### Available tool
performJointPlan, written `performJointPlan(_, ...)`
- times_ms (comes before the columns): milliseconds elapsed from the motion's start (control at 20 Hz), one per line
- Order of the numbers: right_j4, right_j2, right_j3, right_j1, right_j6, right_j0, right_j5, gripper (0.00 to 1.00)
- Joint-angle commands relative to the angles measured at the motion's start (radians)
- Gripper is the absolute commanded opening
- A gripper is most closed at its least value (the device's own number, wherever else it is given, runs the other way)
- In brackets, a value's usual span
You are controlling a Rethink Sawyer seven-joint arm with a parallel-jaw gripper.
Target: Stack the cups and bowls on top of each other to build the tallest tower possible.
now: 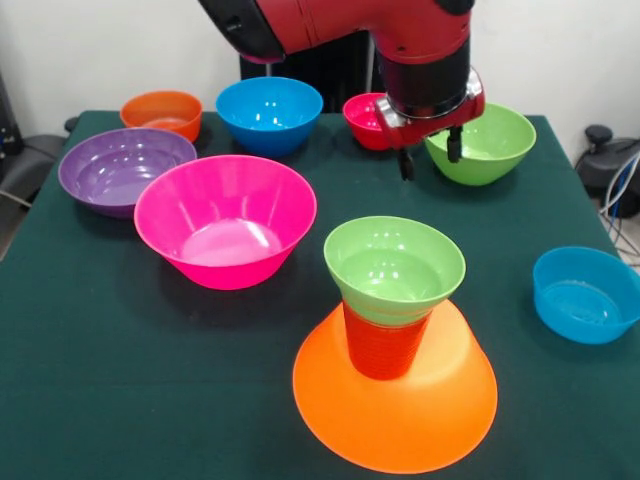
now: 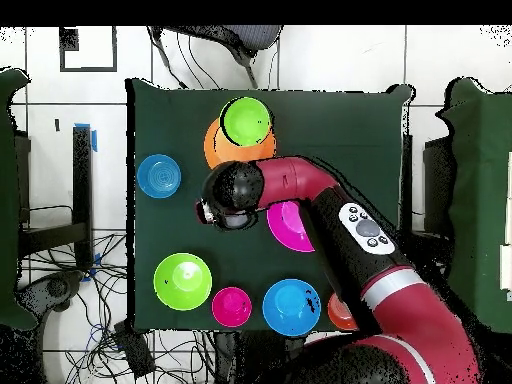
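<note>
The tower stands near the front: a large orange bowl [image 1: 400,410] [image 2: 213,150], rim down, carries the orange-red cup [image 1: 384,345], and a small green bowl [image 1: 395,268] [image 2: 246,120] sits upright on the cup. My gripper [image 1: 430,160] hangs open and empty behind the tower, between a small red bowl [image 1: 362,118] [image 2: 231,306] and a mid green bowl [image 1: 490,142] [image 2: 182,281]. In the overhead view the arm shows, its wrist head [image 2: 228,195] beside the tower.
Loose upright bowls: large pink [image 1: 225,220] [image 2: 287,230], purple [image 1: 125,168], small orange [image 1: 162,112] [image 2: 337,314], mid blue [image 1: 269,113] [image 2: 291,306], small blue [image 1: 585,293] [image 2: 159,175]. The arm hides the purple bowl from above.
</note>
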Motion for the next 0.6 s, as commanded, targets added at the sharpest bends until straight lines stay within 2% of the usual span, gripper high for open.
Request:
performJointPlan(50, 0.031, -0.037, 0.040, 0.076, 0.009, 0.034, 0.064, 1.00)
performJointPlan(200, 0.036, -0.032, 0.052, 0.072, 0.006, 0.033, 0.055, 1.00)
performJointPlan(450, 0.042, -0.009, 0.053, 0.118, -0.042, 0.021, 0.038, 1.00)
performJointPlan(600, 0.044, -0.013, 0.046, 0.141, -0.057, 0.031, 0.068, 1.00)
